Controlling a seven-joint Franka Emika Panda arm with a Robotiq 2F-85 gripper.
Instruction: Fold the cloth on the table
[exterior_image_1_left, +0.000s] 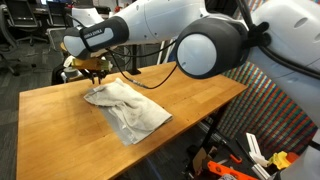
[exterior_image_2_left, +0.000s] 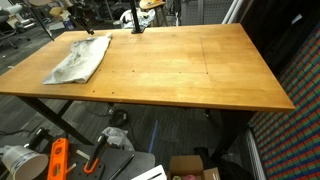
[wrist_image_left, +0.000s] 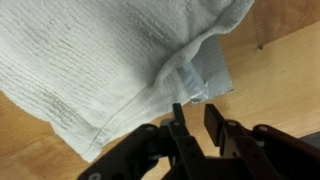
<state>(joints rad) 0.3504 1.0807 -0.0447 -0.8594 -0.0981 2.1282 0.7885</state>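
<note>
The cloth (exterior_image_1_left: 125, 108) (exterior_image_2_left: 80, 58) lies crumpled and partly doubled over on the wooden table (exterior_image_1_left: 205, 100) (exterior_image_2_left: 200, 70), near one end. My gripper (exterior_image_1_left: 95, 78) hovers over the cloth's far corner. In the wrist view the gripper (wrist_image_left: 195, 110) stands slightly open, with bare wood showing in the narrow gap between its fingers. Nothing is held. The fingertips (wrist_image_left: 177, 108) sit just short of a folded corner of the cloth (wrist_image_left: 110, 60), where a greyer under-layer peeks out.
The white robot arm (exterior_image_1_left: 210, 45) reaches across the table's back edge. Most of the tabletop beside the cloth is bare wood. Orange tools (exterior_image_2_left: 58, 160) and a box (exterior_image_2_left: 190, 168) lie beside the table. A multicoloured panel (exterior_image_1_left: 275, 100) stands beside the table.
</note>
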